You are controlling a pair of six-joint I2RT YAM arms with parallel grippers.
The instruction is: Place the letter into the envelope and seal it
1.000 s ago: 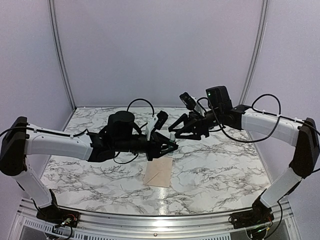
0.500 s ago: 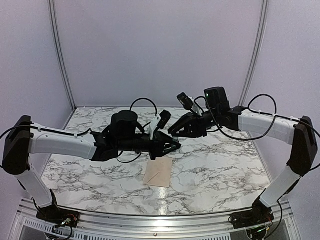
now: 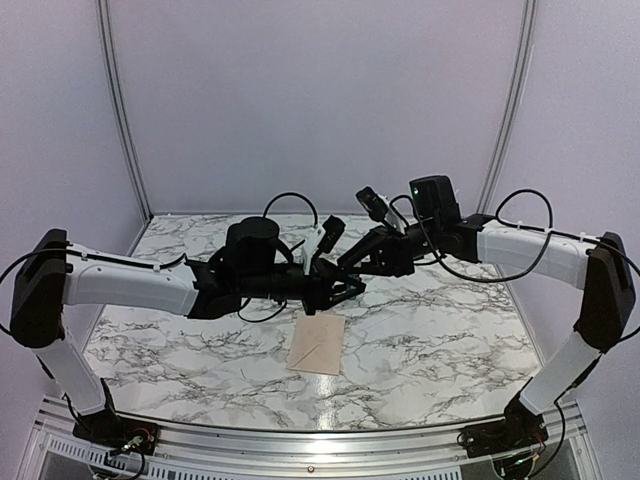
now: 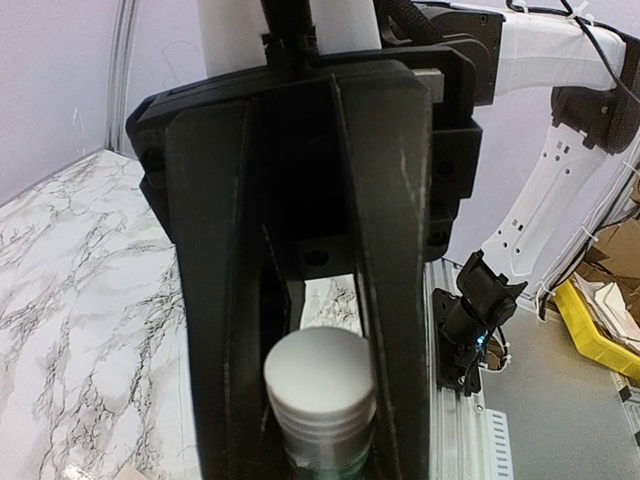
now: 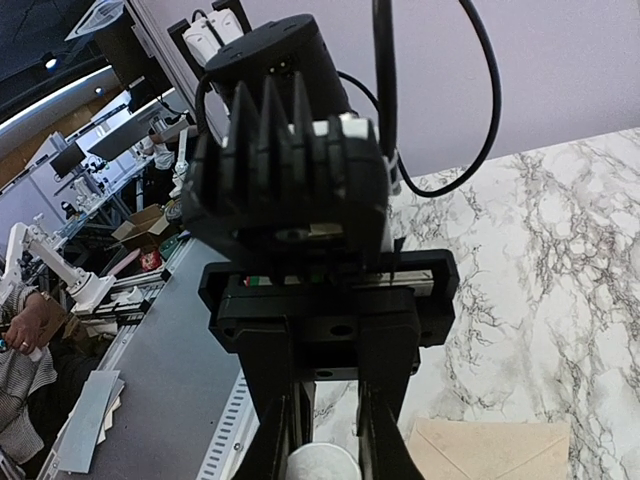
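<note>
So the envelope is lying flat on the surface, about midway along and toward the near edge, with its long axis looking roughly near-to-far. I can't spot a separate letter, so no idea if it's inside. Both sets of jaws hang in the air just above and behind the envelope, and both look clamped on the same white tube, probably glue. The left jaws sit lower, so they're the closer ones for reaching down.
</note>
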